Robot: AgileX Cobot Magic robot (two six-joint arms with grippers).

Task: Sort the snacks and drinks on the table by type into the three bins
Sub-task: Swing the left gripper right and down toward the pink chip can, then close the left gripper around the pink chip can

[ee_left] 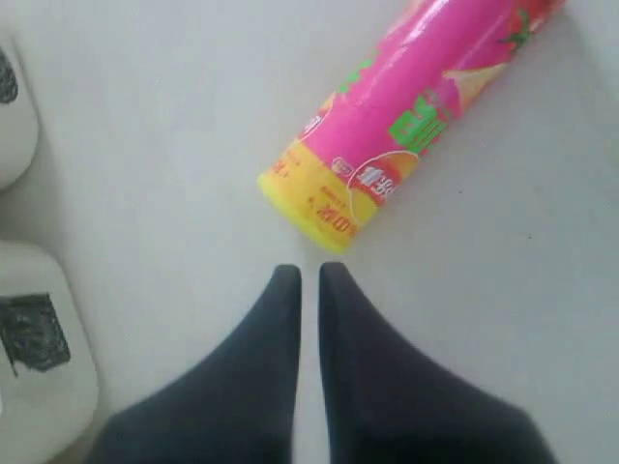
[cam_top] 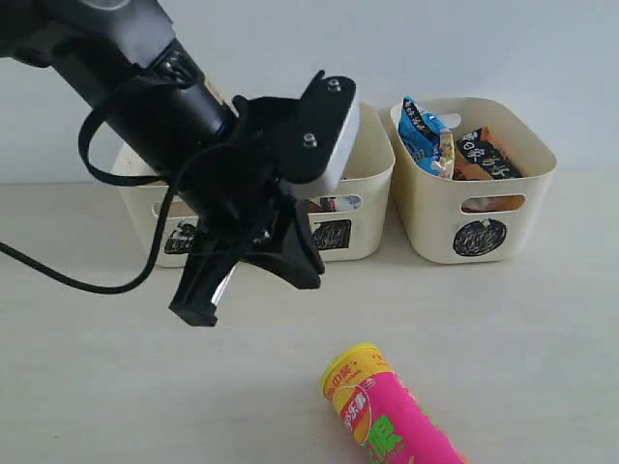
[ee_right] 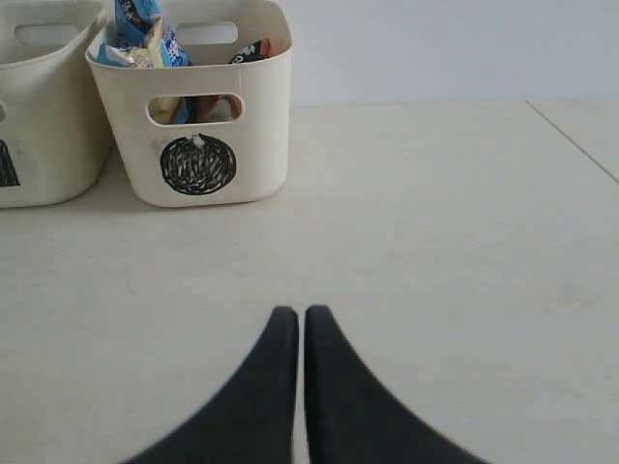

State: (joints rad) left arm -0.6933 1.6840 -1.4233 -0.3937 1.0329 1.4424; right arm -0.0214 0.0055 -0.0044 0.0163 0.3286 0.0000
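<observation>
The pink-green crisp tube (cam_top: pixel 392 420) with its yellow lid lies on its side at the front of the table. My left gripper (cam_top: pixel 200 304) hangs above the table to the tube's left. In the left wrist view the left gripper (ee_left: pixel 309 275) is shut and empty, its tips just short of the tube's (ee_left: pixel 416 106) lid end. The circle bin (cam_top: pixel 517 145) holds the blue packet (cam_top: pixel 426 135) and the orange packet (cam_top: pixel 484 155). The right gripper (ee_right: pixel 302 314) is shut over bare table, in front of the circle bin (ee_right: pixel 261 116). The yellow-red tube and both cartons are out of view.
The square bin (cam_top: pixel 372 145) stands left of the circle bin, and something dark shows through its handle cut-out. The triangle bin (cam_top: pixel 145 208) is mostly hidden behind my left arm. Two bin corners (ee_left: pixel 39 387) show at the edge of the left wrist view.
</observation>
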